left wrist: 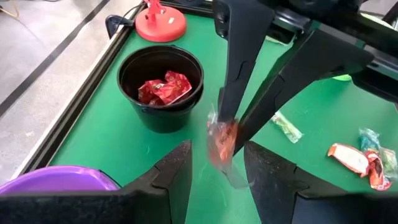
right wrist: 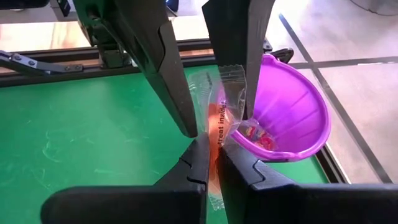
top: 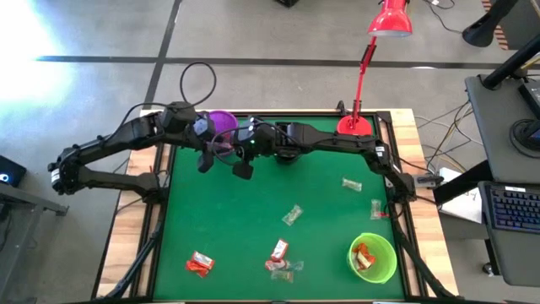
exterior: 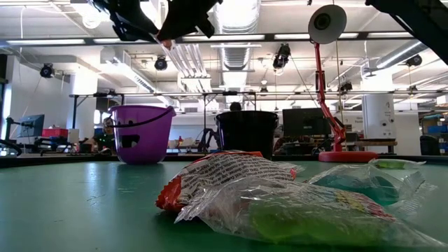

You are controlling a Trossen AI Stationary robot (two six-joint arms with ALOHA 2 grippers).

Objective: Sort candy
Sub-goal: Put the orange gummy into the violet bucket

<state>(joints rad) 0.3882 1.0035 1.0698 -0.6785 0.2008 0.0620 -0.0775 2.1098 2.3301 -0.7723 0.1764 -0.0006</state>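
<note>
One candy [right wrist: 222, 115], orange-red inside a clear wrapper, hangs in the air between both grippers, also in the left wrist view [left wrist: 222, 142]. My right gripper [right wrist: 211, 149] is shut on it, just beside the purple cup [right wrist: 287, 112]. My left gripper [left wrist: 217, 158] is open, with one finger on either side of the same candy. Other candy lies loose on the green mat [top: 200, 264] [top: 280, 256] [top: 292, 214]. The black cup [left wrist: 160, 87] holds red-wrapped pieces. In the low view both grippers show only at the top edge [exterior: 168, 24]. My right gripper pinches the candy between its two fingers at about the middle of the wrapper [right wrist: 213, 134]. Crinkled clear wrapper ends stick out past the fingertips [right wrist: 231, 78] and behind them. The candy is lifted clear of the table. My left gripper: I cannot tell whether a finger [right wrist: 245, 68] touches the wrapper.
The green cup [top: 372, 257] stands at the near right corner with candy in it. More pieces lie near the right edge [top: 351, 183] [top: 377, 209]. A red lamp's base [top: 354, 125] sits at the far edge. The purple cup [top: 221, 121] is at the far side.
</note>
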